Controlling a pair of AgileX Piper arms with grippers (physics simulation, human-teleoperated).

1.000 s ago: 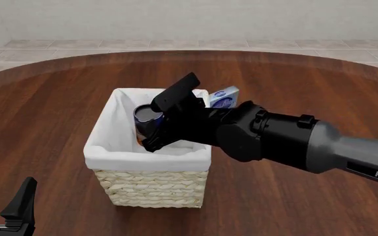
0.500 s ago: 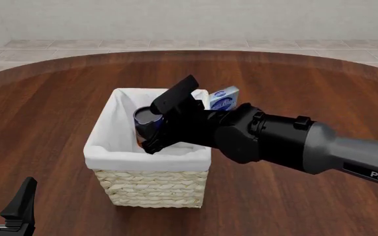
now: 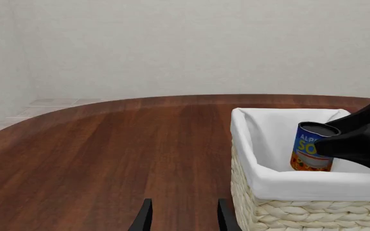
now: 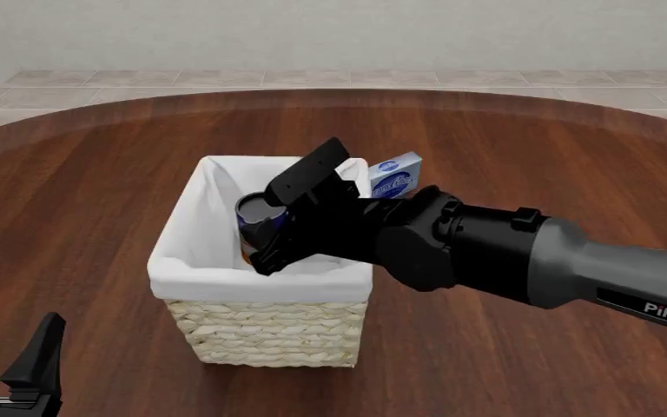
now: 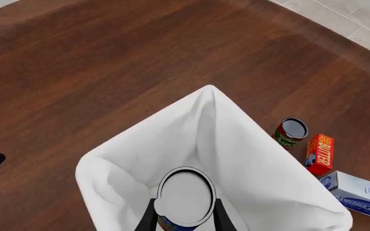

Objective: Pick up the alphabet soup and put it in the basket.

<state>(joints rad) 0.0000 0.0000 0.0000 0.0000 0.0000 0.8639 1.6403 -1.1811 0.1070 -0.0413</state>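
Right tool (image 4: 274,228) reaches down-left, clamped on the alphabet soup (image 4: 260,219) | can inside the basket (image 4: 267,330) | left tool (image 4: 9,365) spread, low over tabletop (image 4: 79,191)

The bench (image 4: 102,200) is round, made of dark red-brown wood with long board lines. Past its far edge lies a floor (image 4: 346,78) of pale square tiles. A plain, light grey wall (image 4: 333,35) stands behind.
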